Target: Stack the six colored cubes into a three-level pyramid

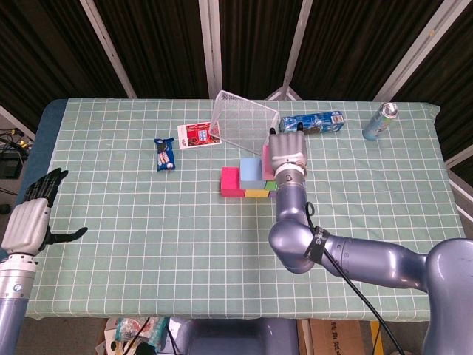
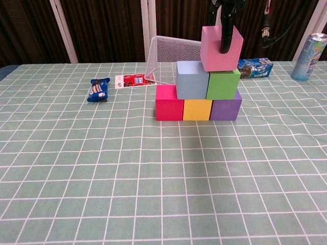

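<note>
Head view: my right hand [image 1: 285, 151] is covering the cube stack [image 1: 247, 180], fingers closed around the pink cube [image 1: 264, 158]; my left hand [image 1: 33, 214] is idling, fingers spread, far left of it.

Chest view: the pink cube [image 2: 221, 48] is held tilted just above the stack, a finger [image 2: 225, 30] pressing its front.

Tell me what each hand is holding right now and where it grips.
The right hand holds the pink foam cube from above, a dark finger down its front face. The left hand holds nothing.
</note>
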Robot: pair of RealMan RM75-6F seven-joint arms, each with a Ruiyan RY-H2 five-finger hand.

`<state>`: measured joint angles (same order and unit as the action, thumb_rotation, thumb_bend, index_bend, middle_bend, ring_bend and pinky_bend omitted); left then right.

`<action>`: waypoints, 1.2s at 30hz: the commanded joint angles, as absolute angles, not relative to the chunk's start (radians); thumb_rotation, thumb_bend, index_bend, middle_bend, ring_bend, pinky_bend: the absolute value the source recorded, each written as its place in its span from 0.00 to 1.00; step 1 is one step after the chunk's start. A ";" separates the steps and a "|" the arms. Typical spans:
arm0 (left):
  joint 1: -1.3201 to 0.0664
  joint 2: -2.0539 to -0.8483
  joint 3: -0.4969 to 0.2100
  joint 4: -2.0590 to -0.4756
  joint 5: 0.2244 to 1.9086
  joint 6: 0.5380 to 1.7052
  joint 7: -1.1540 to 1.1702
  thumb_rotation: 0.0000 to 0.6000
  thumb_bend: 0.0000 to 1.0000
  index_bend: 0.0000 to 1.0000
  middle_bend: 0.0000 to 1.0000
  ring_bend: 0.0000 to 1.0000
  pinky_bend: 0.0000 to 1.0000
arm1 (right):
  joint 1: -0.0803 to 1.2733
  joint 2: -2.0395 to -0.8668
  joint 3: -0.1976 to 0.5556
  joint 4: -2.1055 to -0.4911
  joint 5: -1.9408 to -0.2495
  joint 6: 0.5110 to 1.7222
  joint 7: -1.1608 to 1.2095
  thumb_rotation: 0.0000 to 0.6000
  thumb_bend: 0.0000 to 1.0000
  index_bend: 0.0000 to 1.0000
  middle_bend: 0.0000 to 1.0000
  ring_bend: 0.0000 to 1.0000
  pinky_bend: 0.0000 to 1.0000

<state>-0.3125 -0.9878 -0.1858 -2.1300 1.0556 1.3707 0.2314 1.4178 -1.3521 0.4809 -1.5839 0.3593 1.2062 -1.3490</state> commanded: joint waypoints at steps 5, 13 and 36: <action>-0.312 -0.988 -0.185 -2.130 1.056 1.370 0.232 1.00 0.13 0.00 0.00 0.00 0.00 | 1.414 -1.357 0.481 -1.581 0.356 1.204 -1.349 1.00 0.24 0.12 0.43 0.28 0.00; -0.313 -0.990 -0.185 -2.127 1.053 1.368 0.235 1.00 0.13 0.00 0.00 0.00 0.00 | 1.411 -1.366 0.483 -1.569 0.346 1.201 -1.346 1.00 0.24 0.12 0.43 0.28 0.00; -0.315 -0.991 -0.186 -2.126 1.043 1.366 0.238 1.00 0.13 0.00 0.00 0.00 0.00 | 1.404 -1.386 0.484 -1.555 0.344 1.199 -1.359 1.00 0.24 0.00 0.29 0.24 0.00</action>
